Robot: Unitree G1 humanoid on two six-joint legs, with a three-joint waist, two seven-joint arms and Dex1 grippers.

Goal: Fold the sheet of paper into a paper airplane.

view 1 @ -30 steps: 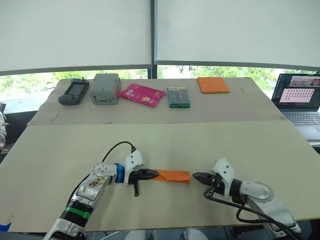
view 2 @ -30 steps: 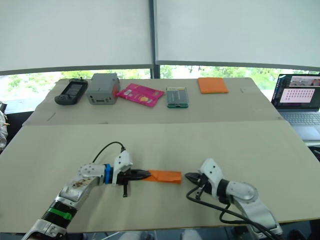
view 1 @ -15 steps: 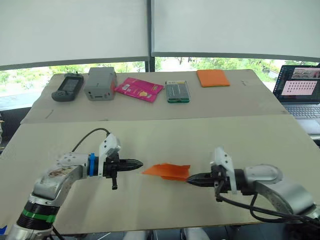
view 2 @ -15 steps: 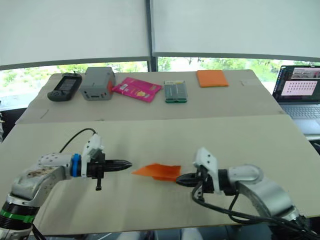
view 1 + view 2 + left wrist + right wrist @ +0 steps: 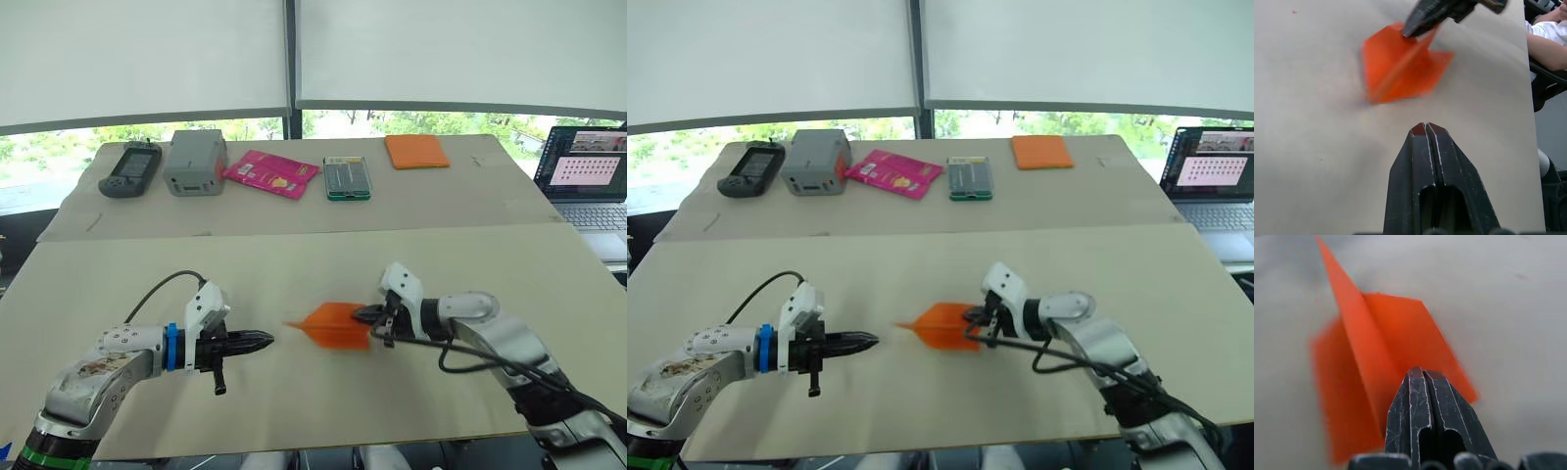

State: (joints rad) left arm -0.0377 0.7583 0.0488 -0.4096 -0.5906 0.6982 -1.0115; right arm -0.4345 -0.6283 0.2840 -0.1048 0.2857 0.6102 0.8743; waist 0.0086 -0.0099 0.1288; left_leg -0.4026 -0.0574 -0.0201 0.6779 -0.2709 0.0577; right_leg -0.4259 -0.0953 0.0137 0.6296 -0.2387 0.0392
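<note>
paper airplane point(image 5: 331, 327) near the middle of the front table point(image 5: 294, 274), a small orange pointed wedge with its nose toward the robot's left and its wings spread to either side of a raised centre fold; looks lifted a little off the tabletop, though contact underneath cannot be told

right gripper point(image 5: 364, 314) at the tail end of the airplane, black fingers pressed together against the wing beside the raised centre fold; seen in the right wrist view as closed fingers point(image 5: 1422, 416) over the wing with the orange fold standing to the left of their tips

left gripper point(image 5: 263, 340) just to the left of the airplane's nose, apart from it, fingers closed against each other with nothing between them, pointing toward the paper; same in the left wrist view, black fingers point(image 5: 1430, 166) meeting at the tips, airplane point(image 5: 1400, 63) beyond them with the other gripper point(image 5: 1422, 22) closed against the wing beside its fold

along the far table point(image 5: 470, 196), well apart from the airplane: dark handheld device point(image 5: 129, 169), grey box point(image 5: 195, 163), pink packet point(image 5: 272, 173), green-edged flat case point(image 5: 348, 178), thick orange pad point(image 5: 416, 151)

open laptop point(image 5: 588, 181) at the far right edge, screen lit

person's arm in a white sleeve point(image 5: 1547, 36) at the edge of the left wrist view
</note>
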